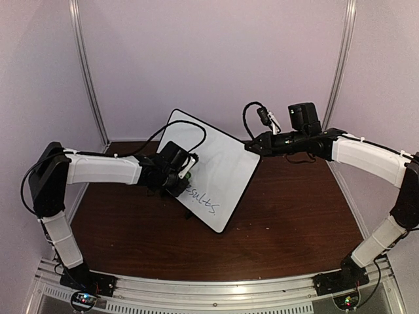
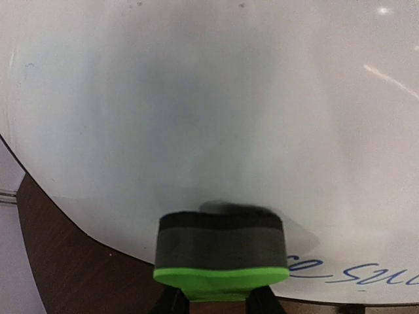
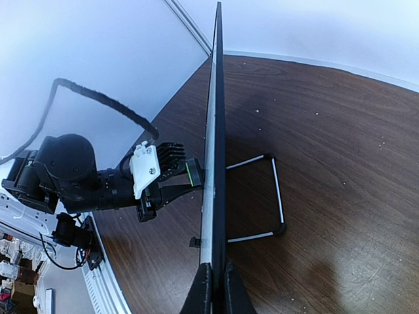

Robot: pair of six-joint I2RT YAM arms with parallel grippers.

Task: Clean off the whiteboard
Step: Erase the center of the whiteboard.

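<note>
Whiteboard (image 1: 222, 167) stands propped at mid-bench (image 1: 294, 216). Left claw (image 1: 184, 184) sets the eraser (image 2: 221, 255) against its front face, near the left edge. Right claw (image 1: 254, 148) clasps its far right corner.

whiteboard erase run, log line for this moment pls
left pincer: shut on eraser, pad on whiteboard | right pincer: clamps whiteboard edge | writing: visible beside eraser | status: erase unfinished

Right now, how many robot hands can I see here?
2. The left hand presses a green eraser against the whiteboard, beside the writing. The right hand clamps the board's right corner. No others show.
</note>
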